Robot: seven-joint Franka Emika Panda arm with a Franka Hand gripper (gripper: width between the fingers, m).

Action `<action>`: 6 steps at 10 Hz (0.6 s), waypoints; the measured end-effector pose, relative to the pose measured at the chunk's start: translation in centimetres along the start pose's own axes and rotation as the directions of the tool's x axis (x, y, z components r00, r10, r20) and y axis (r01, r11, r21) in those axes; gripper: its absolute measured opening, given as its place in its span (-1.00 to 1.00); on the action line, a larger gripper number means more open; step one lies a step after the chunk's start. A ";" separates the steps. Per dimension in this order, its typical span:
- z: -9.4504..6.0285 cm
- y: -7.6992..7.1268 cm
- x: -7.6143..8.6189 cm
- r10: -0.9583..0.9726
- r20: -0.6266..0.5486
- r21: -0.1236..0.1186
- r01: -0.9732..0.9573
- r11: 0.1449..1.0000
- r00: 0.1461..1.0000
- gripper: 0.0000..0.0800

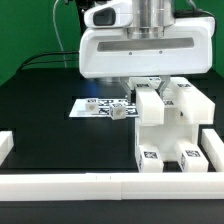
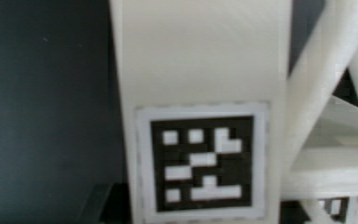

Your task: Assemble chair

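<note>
The chair (image 1: 165,125) is a white blocky structure with tagged feet, standing at the exterior view's right of centre. My gripper (image 1: 143,84) hangs right over its rear part, and the left fingertip shows beside the chair's white bar there. In the wrist view a white bar of the chair (image 2: 185,70) with a black-and-white tag (image 2: 201,160) fills the middle. It sits between my gripper's (image 2: 194,208) dark fingers (image 2: 108,205), which press against both its sides. A slanted white brace (image 2: 327,90) shows beside the bar.
The marker board (image 1: 92,104) lies flat on the black table behind the chair. A small grey-white piece (image 1: 122,113) lies at its near edge. The long white rail (image 1: 90,186) edges the table's front, with raised ends at the left (image 1: 5,146) and right (image 1: 213,150).
</note>
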State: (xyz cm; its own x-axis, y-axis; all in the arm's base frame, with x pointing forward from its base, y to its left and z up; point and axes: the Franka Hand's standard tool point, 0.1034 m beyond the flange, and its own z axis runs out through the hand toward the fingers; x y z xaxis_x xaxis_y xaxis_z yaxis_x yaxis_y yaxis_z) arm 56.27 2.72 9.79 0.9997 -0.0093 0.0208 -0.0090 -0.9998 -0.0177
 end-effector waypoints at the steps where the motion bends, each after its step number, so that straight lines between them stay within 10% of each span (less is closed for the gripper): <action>1: 0.0 -0.5 0.4 0.009 -0.004 0.000 -0.009 1.000 1.000 -0.29; 6: 0.0 -1.3 0.7 0.003 -0.003 0.001 -0.003 1.000 1.000 -0.27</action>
State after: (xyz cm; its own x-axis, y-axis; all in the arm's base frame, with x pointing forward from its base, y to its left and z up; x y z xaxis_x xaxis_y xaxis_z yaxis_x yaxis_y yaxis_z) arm 56.99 4.00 9.82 0.9997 -0.0121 0.0234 -0.0117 -0.9998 -0.0187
